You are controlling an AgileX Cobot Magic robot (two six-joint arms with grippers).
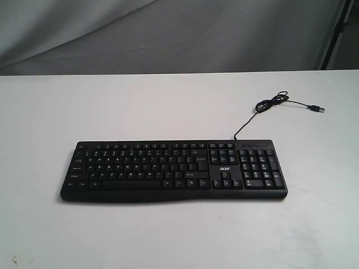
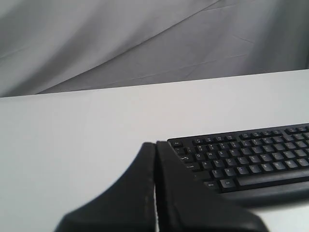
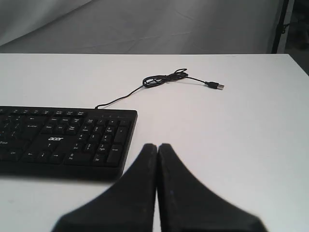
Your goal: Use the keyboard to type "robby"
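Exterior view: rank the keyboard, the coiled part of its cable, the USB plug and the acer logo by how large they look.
1. keyboard
2. coiled cable section
3. acer logo and USB plug: both tiny, too alike to rank; the plug also lies farther from the camera.

Black full-size Acer keyboard (image 1: 174,170) w/ numpad, white legends, lies flat on white table; thin USB cable (image 1: 275,103) runs back, coiled, plug loose.

The keyboard (image 1: 174,171) is black with white key legends and a white logo (image 1: 224,168), its cable (image 1: 273,101) black too, on a plain white bench (image 1: 168,106), with grey cloth (image 1: 168,33) behind the keyboard.
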